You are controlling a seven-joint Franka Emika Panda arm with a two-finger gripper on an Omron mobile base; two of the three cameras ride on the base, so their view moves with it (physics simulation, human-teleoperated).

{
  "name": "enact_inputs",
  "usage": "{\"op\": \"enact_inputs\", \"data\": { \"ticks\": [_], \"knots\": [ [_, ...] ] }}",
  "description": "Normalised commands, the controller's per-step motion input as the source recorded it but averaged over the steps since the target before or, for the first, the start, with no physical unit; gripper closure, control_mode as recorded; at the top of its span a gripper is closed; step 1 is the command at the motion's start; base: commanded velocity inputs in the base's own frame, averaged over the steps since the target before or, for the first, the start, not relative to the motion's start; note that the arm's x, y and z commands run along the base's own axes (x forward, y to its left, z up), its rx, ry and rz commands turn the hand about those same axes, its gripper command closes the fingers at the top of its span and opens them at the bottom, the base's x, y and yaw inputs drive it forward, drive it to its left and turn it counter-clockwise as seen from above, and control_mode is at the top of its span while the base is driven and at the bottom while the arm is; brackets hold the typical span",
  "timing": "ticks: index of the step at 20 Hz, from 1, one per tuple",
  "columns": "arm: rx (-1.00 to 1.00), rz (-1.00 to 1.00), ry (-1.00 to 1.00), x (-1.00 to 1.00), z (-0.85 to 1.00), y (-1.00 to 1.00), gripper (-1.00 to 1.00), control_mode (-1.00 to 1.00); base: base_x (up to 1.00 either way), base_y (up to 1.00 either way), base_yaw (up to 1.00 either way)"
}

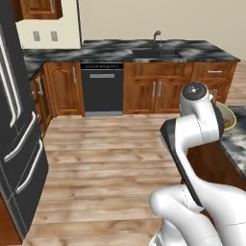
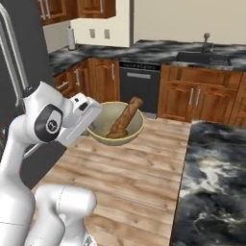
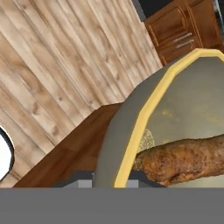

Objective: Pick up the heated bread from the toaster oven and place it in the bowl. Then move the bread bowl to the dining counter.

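The bread [image 2: 124, 119] lies in the bowl [image 2: 137, 129]. The bowl is above the floor [image 2: 129, 173], left of the surface [image 2: 216, 178].

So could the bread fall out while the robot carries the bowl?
It might. The bread stands tilted in the bowl with one end poking above the rim, so a jolt could tip it out onto the wood floor. The gripper seems to pinch only the bowl's rim at one side, so the bowl could slip or sag. The bowl could also bump the edge of the dining counter nearby.
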Motion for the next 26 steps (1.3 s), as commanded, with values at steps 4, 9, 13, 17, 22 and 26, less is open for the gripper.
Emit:
{"op": "enact_inputs", "data": {
  "ticks": [4,9,13,17,22,26],
  "knots": [
    [0.0,0.0,0.0,0.0,0.0,0.0,1.0,1.0,1.0,-0.07,-0.01],
    [0.0,0.0,0.0,0.0,0.0,0.0,1.0,1.0,1.0,-0.04,-0.02],
    [0.0,0.0,0.0,0.0,0.0,0.0,1.0,1.0,1.0,-0.16,-0.02],
    [0.0,0.0,0.0,0.0,0.0,0.0,1.0,1.0,1.0,-0.19,-0.03],
    [0.0,0.0,0.0,0.0,0.0,0.0,1.0,1.0,1.0,-0.32,-0.11],
    [0.0,0.0,0.0,0.0,0.0,0.0,1.0,1.0,1.0,-0.66,-0.15]
  ]
}}
